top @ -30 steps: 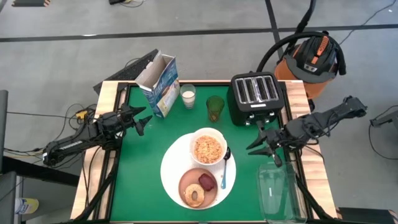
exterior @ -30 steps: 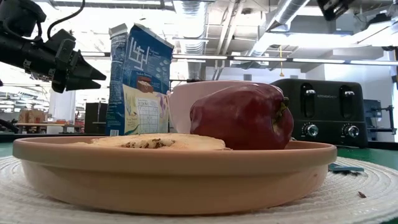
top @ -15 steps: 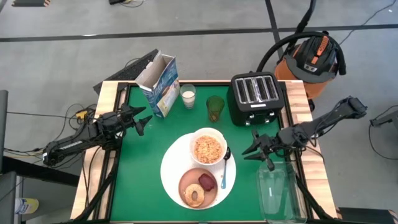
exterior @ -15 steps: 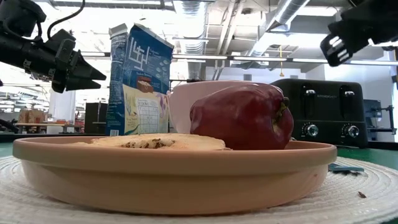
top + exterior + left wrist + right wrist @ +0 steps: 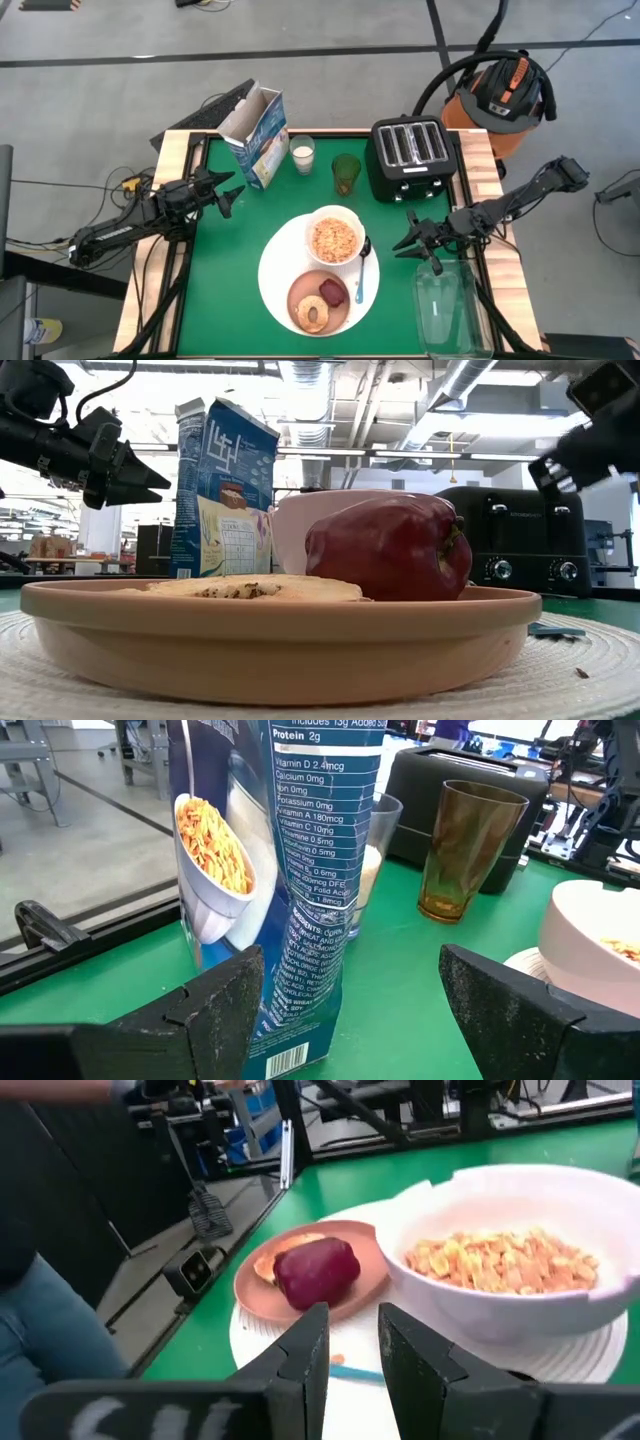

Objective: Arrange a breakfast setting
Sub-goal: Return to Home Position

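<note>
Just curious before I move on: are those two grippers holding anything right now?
Left gripper: open wide, empty.
Right gripper: open narrowly, empty.

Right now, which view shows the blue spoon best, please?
The high view: the spoon lies whole beside the bowl. Low and right wrist views catch only blue slivers; the left wrist view misses it.

Grey concrete floor point(image 5: 90, 100) w/ dark tape lines point(image 5: 300, 52). Orange-and-black round shop vac point(image 5: 507, 92) w/ black hose sits just off far right corner of green-topped, wood-framed bench point(image 5: 225, 270). Overhead: silver ducts & pipes point(image 5: 310, 378), brightly lit.
</note>
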`<move>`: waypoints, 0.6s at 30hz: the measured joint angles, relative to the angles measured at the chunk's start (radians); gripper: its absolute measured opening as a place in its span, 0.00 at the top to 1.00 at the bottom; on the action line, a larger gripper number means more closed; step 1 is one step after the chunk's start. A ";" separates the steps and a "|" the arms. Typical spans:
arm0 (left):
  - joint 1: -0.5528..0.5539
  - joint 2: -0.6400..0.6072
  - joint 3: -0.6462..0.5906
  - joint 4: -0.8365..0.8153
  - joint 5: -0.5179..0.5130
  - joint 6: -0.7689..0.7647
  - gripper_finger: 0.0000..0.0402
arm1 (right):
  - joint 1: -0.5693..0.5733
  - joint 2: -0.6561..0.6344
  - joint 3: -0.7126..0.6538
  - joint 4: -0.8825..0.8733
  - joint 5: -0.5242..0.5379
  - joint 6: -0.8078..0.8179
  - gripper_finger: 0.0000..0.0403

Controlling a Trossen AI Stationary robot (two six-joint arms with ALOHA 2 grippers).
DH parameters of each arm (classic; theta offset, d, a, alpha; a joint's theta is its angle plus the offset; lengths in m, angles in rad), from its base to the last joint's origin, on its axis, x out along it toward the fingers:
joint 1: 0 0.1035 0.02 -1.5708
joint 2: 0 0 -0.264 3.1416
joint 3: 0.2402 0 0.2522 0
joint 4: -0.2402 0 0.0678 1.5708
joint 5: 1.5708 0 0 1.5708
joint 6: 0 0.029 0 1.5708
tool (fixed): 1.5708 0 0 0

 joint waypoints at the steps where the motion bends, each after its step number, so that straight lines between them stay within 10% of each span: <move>1: 0.000 0.000 0.000 0.000 0.000 0.000 0.28 | 0.000 -0.008 -0.014 -0.003 0.000 0.000 0.72; 18: 0.000 0.000 0.000 0.001 0.000 0.000 0.28 | -0.012 -0.063 -0.104 -0.192 0.001 0.293 0.72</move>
